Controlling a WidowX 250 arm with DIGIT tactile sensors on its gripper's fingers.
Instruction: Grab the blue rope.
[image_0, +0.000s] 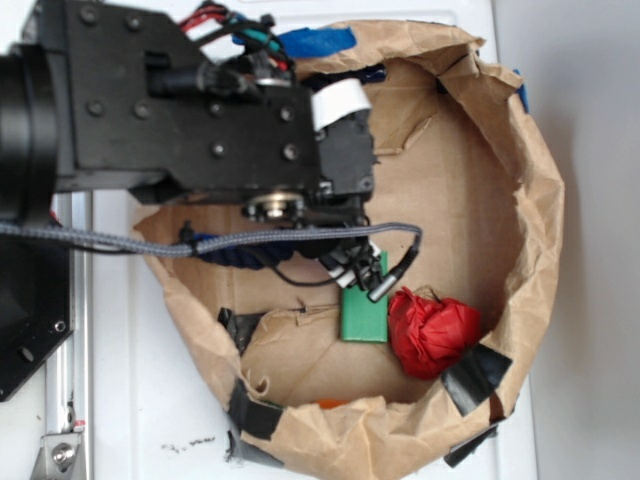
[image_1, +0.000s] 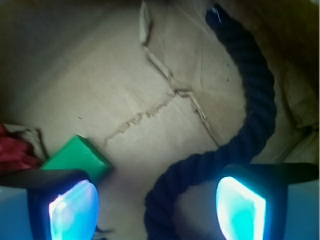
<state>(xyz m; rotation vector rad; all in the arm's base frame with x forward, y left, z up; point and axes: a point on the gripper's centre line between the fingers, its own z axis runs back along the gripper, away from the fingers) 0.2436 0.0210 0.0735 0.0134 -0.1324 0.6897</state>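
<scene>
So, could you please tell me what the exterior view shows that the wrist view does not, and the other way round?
Only the exterior view shows the whole brown paper bag rim, its black tape patches, the thin grey braided cable and the black robot arm. Only the wrist view shows the open jaws, with the two glowing pads either side of the thick dark navy twisted rope, and the creased bag floor. Both show the rope, the flat green block and the crumpled red cloth.
</scene>
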